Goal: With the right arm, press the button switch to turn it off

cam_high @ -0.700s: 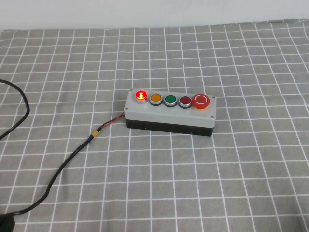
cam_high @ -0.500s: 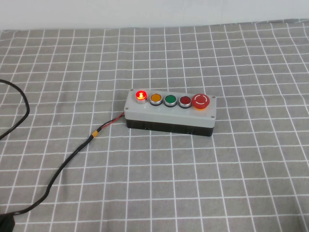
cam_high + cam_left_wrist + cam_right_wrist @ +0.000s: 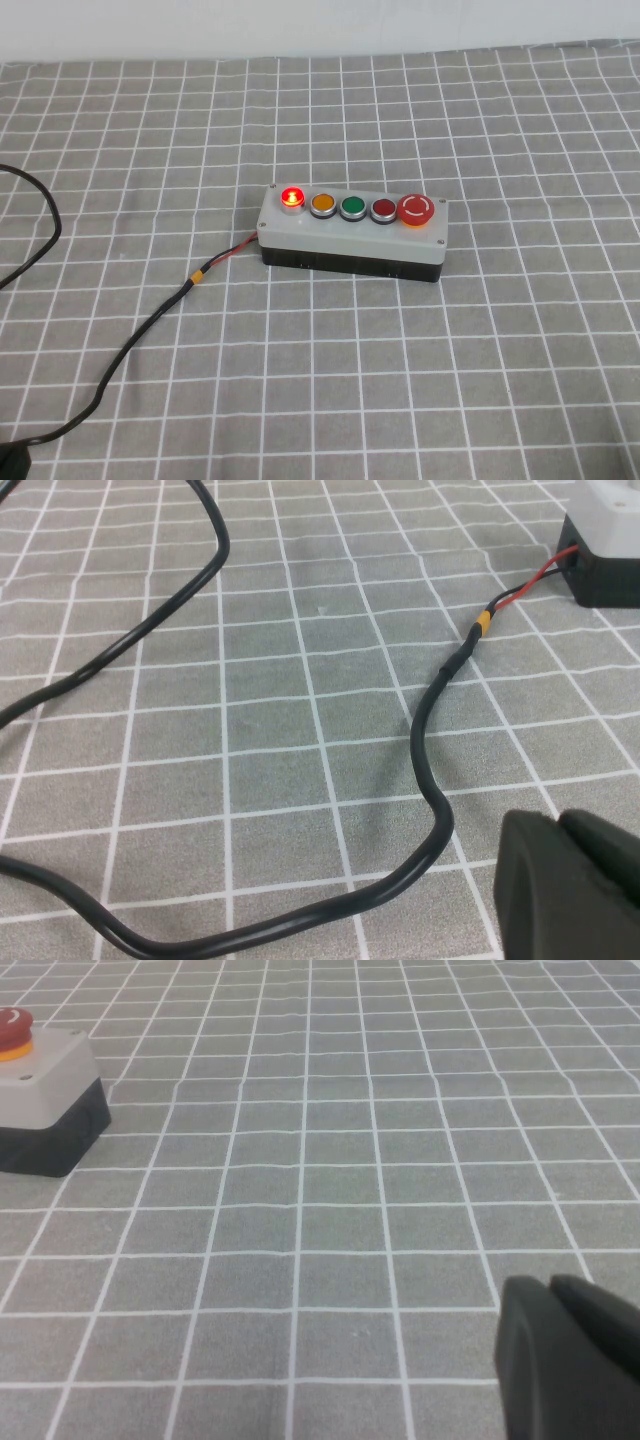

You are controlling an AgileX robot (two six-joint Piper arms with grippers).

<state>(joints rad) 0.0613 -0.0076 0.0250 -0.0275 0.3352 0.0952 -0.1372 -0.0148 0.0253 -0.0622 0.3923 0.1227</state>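
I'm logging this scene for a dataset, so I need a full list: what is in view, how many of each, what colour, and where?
button switch: 1, glowing red dome, left end of the box's row.
flat buttons: 3, amber, green, dark red, middle of the row.
mushroom stop button: 1, red with white arrows, right end of the row.
control box: 1, grey top over black base, middle of the table.
cable: 1, black with red lead at the box, running off to the left.
checked cloth: 1, grey with white lines, covering the table.
left gripper: 1, black, near the cable, left of the box.
right gripper: 1, black, over bare cloth right of the box.
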